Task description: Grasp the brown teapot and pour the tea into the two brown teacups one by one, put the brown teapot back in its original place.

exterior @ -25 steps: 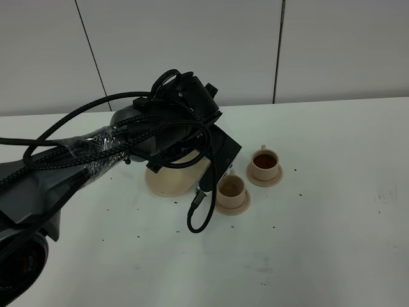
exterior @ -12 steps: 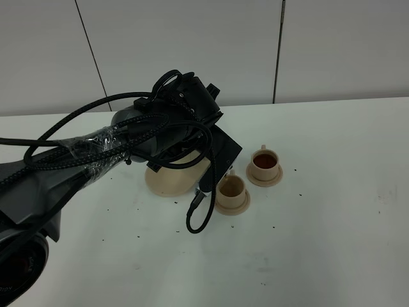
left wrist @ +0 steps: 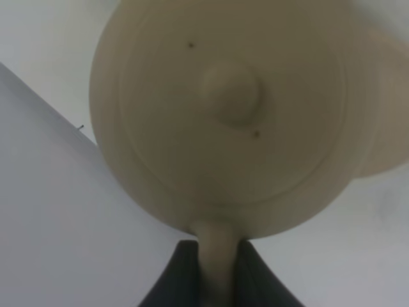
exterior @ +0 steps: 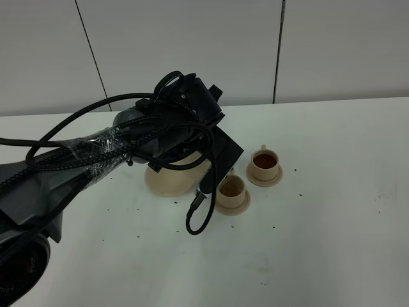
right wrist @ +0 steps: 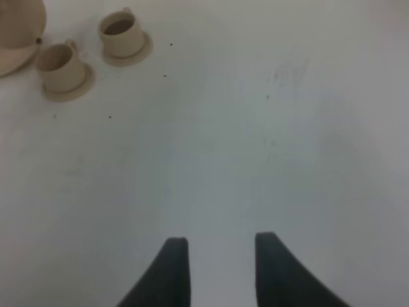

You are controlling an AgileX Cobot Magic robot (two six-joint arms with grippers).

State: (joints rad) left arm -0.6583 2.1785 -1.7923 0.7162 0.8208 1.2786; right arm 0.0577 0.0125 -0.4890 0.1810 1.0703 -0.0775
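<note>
The white table [exterior: 332,243] fills most of the exterior high view, with a pale panelled wall [exterior: 192,51] behind it. The left arm [exterior: 96,153], black and wrapped in looping cables [exterior: 198,217], reaches in from the left and covers most of the brown teapot [exterior: 171,180], leaving only its rounded beige lower side showing near the table's middle. It is too hidden to say whether the pot sits on its wide saucer or hangs just above it.

The left wrist view looks straight down on the teapot's lid [left wrist: 230,109] with its round knob [left wrist: 231,94]. There the left gripper [left wrist: 217,275] is closed tight on the pot's loop handle [left wrist: 216,252], a dark finger pressed against each side.

Just to the right of the teapot stands the nearer teacup [exterior: 232,187] on its small saucer [exterior: 233,206], close beside the arm's end. The farther teacup [exterior: 263,160] sits a little behind and to the right on its own saucer [exterior: 276,179], holding dark reddish-brown tea. The two saucers lie near each other but apart.

The right gripper [right wrist: 220,268] hangs over bare tabletop well away from the cups, its fingers spread with nothing between them. Tiny dark specks [exterior: 273,225] dot the table around the cups.
</note>
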